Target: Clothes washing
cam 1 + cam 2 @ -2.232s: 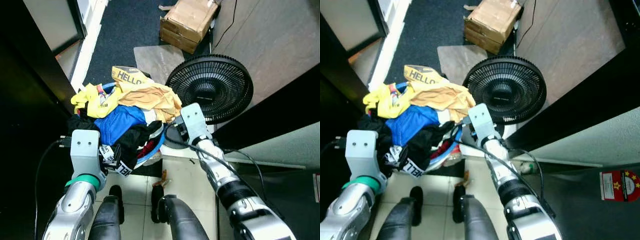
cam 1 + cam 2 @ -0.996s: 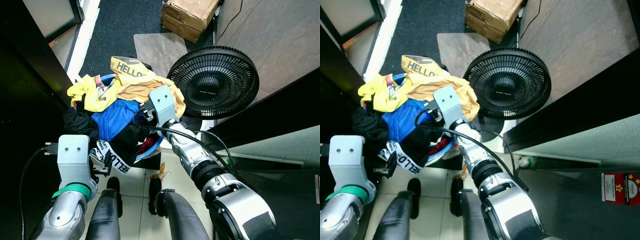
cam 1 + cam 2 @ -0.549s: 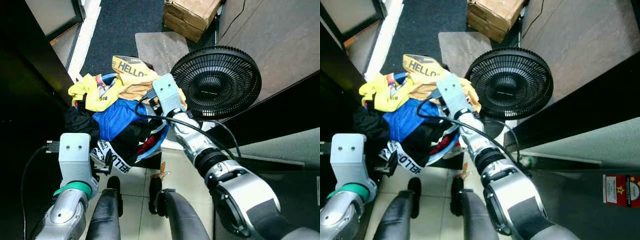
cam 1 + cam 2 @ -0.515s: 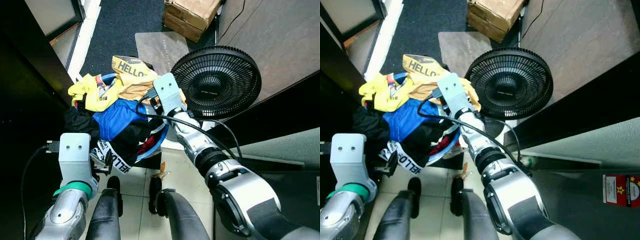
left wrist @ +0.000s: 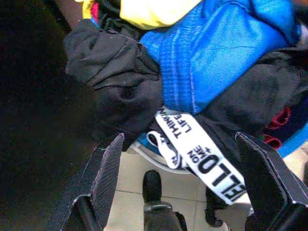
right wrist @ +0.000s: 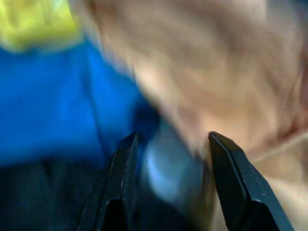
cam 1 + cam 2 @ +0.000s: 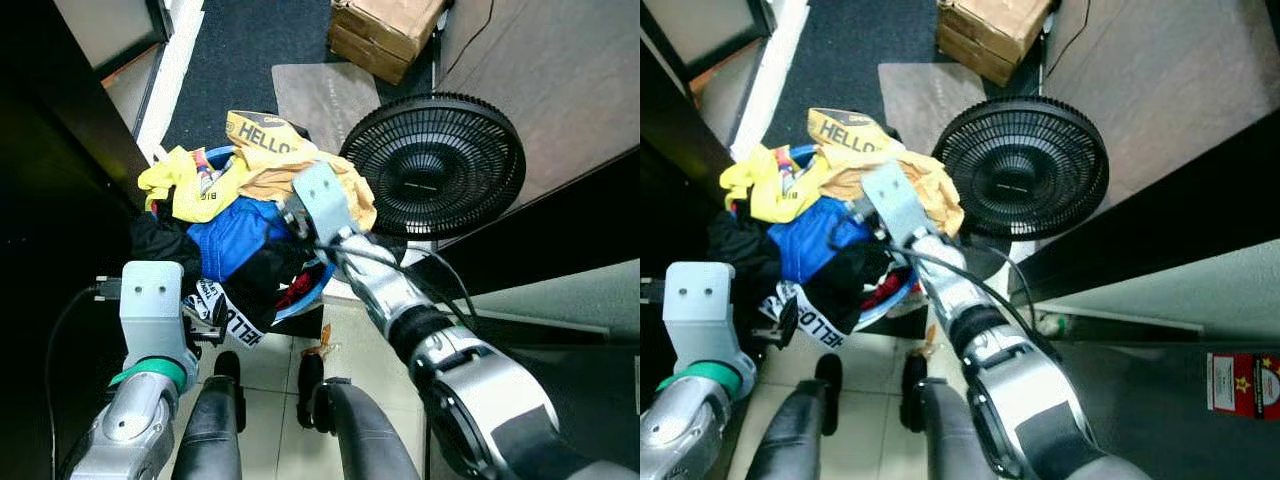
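The right gripper (image 6: 168, 183), fingers parted and grasping nothing, moves just above the heaped clothes (image 7: 245, 215) in a blue basket (image 7: 305, 290) on pale floor tiles (image 7: 350, 330). The left gripper (image 5: 185, 192) hovers open at the basket's near edge. Beside it stands a black fan (image 7: 432, 165); beyond lie dark carpet (image 7: 245, 40) and a cardboard box (image 7: 385, 35).

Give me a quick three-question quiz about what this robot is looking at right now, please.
1. True or false: the black fan stands to the left of the clothes pile.
2. Which end effector is over the blue garment: (a) right end effector, (b) left end effector?
3. What word shows on the yellow cloth at the top of the pile?

Key: 1 false; 2 a; 3 HELLO.
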You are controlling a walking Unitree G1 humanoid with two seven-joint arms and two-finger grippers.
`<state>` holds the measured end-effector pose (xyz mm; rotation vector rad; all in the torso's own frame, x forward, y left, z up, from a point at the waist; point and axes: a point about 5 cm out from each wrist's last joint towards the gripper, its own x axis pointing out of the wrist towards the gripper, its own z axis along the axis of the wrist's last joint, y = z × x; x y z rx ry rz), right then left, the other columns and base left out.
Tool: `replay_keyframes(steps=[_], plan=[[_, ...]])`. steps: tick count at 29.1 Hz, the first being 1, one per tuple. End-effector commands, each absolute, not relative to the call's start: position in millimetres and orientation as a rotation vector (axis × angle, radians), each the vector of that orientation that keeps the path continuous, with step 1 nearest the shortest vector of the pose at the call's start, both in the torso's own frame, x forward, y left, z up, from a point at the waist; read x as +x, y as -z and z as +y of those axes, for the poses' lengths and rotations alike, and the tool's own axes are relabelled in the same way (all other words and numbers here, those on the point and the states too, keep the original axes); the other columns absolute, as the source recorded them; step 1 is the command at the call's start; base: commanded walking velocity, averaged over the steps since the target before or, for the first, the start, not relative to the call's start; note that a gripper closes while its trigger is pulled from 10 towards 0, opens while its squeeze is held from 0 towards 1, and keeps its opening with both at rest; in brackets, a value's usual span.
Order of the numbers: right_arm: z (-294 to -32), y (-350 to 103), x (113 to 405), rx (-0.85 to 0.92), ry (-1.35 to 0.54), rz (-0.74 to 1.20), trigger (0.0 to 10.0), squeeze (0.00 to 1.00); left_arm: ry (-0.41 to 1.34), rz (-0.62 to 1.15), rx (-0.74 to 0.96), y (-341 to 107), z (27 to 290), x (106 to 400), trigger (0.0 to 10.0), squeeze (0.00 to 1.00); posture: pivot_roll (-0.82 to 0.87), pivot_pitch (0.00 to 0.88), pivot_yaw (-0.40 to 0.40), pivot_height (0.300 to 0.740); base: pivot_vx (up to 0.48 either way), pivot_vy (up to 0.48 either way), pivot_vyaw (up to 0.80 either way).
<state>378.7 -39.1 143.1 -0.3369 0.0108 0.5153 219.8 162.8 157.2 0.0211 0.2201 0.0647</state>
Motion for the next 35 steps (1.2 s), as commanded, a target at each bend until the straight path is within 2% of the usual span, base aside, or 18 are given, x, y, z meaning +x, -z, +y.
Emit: replay_keyframes(steps=[1,8,17,21,27,35], plan=[[-48.7,-109.1,367.5,-0.367,-0.543,0.148,10.0,0.00,-0.053,0.260,0.013,-148.2,160.8,219.0,10.0,0.00,0.11,0.482,-0.132,0.740,0.000,0.000,0.00],[-58.7,-88.8,356.2,-0.419,-0.610,0.191,10.0,0.00,-0.044,0.250,0.011,-149.0,159.3,224.4,10.0,0.00,0.10,0.463,-0.133,0.740,0.000,0.000,0.00],[-78.6,-123.7,361.1,-0.285,-0.540,-0.015,10.0,0.00,-0.033,0.230,0.013,-150.1,160.3,234.4,10.0,0.00,0.09,0.428,-0.123,0.740,0.000,0.000,0.00],[-57.5,-137.7,342.4,-0.177,-0.715,-0.106,10.0,0.00,-0.022,0.218,0.016,-151.3,159.2,240.0,10.0,0.00,0.09,0.408,-0.112,0.740,0.000,0.000,0.00],[-49.1,-136.2,332.5,-0.153,-0.763,-0.118,10.0,0.00,-0.019,0.211,0.017,-152.3,159.4,242.1,10.0,0.00,0.09,0.405,-0.110,0.740,0.000,0.000,0.00],[-40.9,-109.8,313.1,-0.228,-0.845,0.024,10.0,0.00,-0.025,0.203,0.022,-152.6,162.9,243.5,10.0,0.00,0.10,0.401,-0.114,0.740,0.000,0.000,0.00]])
